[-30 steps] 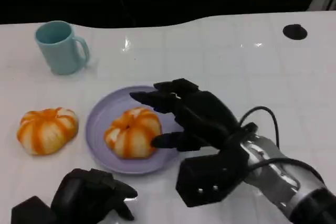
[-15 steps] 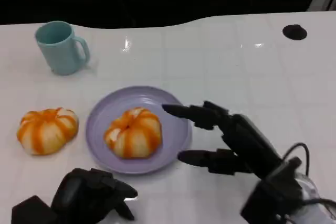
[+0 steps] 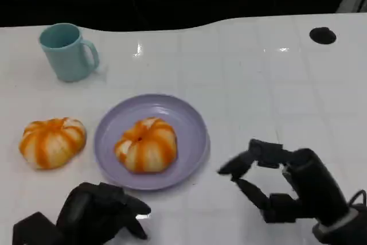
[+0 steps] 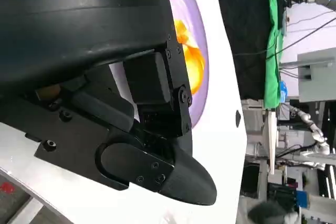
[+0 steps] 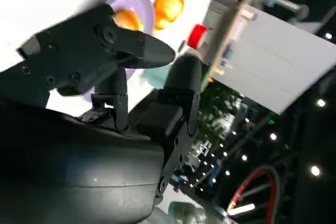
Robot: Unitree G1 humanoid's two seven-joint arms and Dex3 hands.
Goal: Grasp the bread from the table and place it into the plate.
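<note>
While one striped orange-and-white bread roll (image 3: 145, 145) already sits inside the lilac plate (image 3: 192, 124), the task reads as partly done, or done for that roll.

Item: second bread roll (image 3: 51, 142). Same orange stripes, resting on the white surface (image 3: 258, 84) just beside the plate's left rim, apart from it.

Item: right robot hand (image 3: 287, 185). Over the surface to the right of the plate, clear of its rim, fingers closing and holding nothing. Judged to be at the release-and-retreat stage.

Item: left robot hand (image 3: 94, 213). Low at the near edge of the surface, in front of the plate and near the loose roll. Fingers appear curled in with nothing between them, though the head view is dark there and the left wrist view shows mostly the shell, so this is tentative.

Item: light blue mug (image 3: 66, 51). Upright, far left, well apart from the plate.

Item: small black disc (image 3: 322, 35). Far right of the surface; not part of the task.

Next move, if the second roll is wanted: the left robot hand is nearer; it would need to spread its fingers, close around the roll's soft dome, lift, and set it beside the first without nudging the plate.
</note>
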